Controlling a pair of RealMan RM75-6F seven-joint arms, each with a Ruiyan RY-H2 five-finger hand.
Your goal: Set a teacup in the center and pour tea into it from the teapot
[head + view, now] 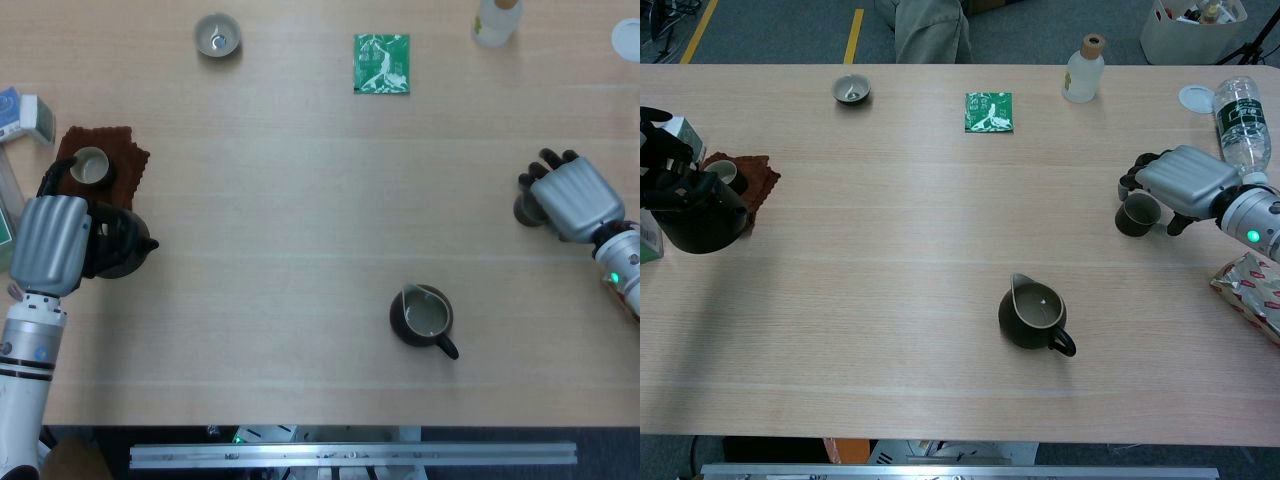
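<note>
A: Where does the teacup (1138,213) stand?

B: At the table's (940,200) right edge, well apart from the center. The right hand (1185,180) wraps it from behind, fingers curled around its far side; the chest view suggests a grasp, and the cup looks slightly tilted, though whether it has left the wood cannot be told.

A: And the teapot (702,215)?

B: At the far left, just beside a brown cloth (128,160) bearing a small cup (89,165). The left hand (52,243) is clenched around its handle side.

A: So how far along is the task?

B: Early, by my judgement. Both hands grasp their objects, but neither of the 2 steps is done: the center is bare of any teacup and no pouring has begun. A dark pitcher (1035,315) sits near the front, untouched.
</note>
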